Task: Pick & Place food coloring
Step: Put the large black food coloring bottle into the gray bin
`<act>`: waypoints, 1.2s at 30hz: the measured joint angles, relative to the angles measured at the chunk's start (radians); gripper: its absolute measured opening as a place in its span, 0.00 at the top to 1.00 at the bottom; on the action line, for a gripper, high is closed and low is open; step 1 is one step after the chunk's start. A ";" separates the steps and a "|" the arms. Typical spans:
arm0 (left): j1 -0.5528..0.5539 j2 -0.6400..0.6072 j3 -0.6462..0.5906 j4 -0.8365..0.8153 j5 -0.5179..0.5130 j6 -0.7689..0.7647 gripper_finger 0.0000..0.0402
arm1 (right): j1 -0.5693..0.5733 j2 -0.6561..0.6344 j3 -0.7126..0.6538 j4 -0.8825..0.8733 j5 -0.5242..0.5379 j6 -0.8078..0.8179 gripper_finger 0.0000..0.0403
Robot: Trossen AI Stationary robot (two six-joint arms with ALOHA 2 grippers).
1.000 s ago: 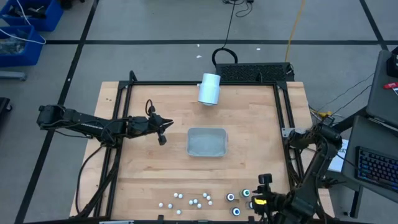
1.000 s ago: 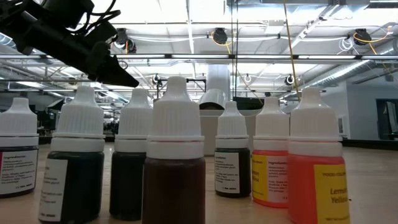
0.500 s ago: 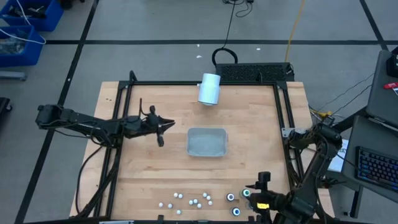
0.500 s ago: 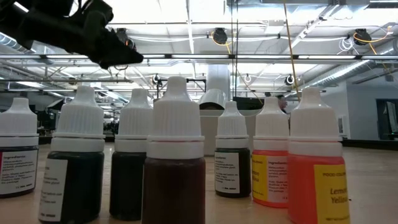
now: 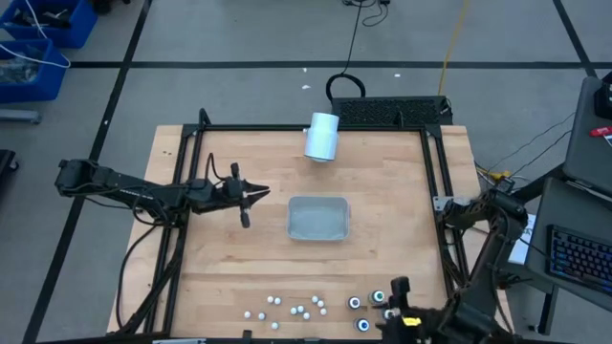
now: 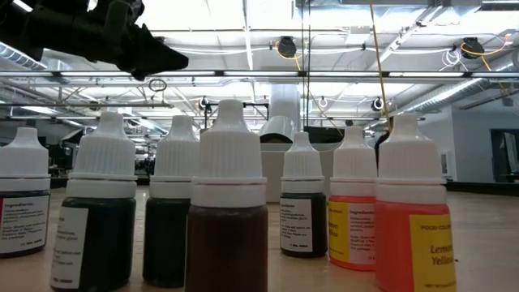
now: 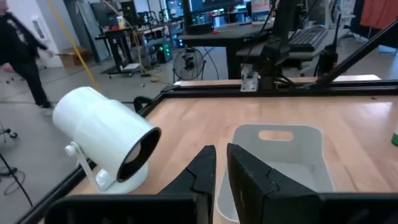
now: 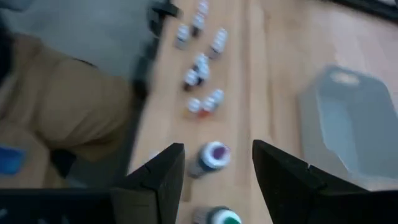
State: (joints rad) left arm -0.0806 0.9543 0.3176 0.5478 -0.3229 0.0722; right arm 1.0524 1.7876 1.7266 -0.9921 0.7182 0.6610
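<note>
The food coloring stands upright along the table's near edge: several small white-capped bottles (image 5: 292, 308) and dark round ones (image 5: 356, 303). The low view shows them close up, with dark, red and yellow (image 6: 409, 235) contents. My right gripper (image 5: 397, 287) hovers open just to the right of the dark bottles. In its wrist view a purple-topped bottle (image 8: 214, 155) lies ahead between the open fingers (image 8: 217, 146), untouched. My left gripper (image 5: 260, 195) hangs slightly open in the air left of the grey tray, and appears at the low view's top left (image 6: 150, 53).
A grey rectangular tray (image 5: 318, 218) sits mid-table, and the left wrist view shows it (image 7: 280, 155) straight ahead. A large white cylinder (image 5: 322, 136) lies at the far edge. A black frame (image 5: 435, 182) borders the table. A person walks in the room beyond (image 7: 18, 50).
My left gripper has risen and tipped, staying left of the tray. My right gripper has moved a little toward the near-left, closer to the dark bottles. The bottles have stayed in place.
</note>
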 joint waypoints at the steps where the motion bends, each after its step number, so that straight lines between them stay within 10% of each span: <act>1: 0.000 0.001 0.000 -0.003 0.000 -0.007 0.88 | 0.004 0.000 0.010 0.009 -0.013 -0.017 0.55; 8: 0.001 0.001 0.000 -0.099 0.009 -0.059 0.88 | 0.041 0.000 0.020 -0.002 -0.195 -0.002 0.55; 36: -0.034 0.001 0.000 -0.155 0.008 -0.074 0.88 | 0.061 0.001 -0.174 0.040 -0.253 0.169 0.55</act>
State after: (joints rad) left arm -0.1146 0.9554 0.3176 0.3932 -0.3149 -0.0016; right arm 1.1133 1.7885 1.5528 -0.9525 0.4652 0.8299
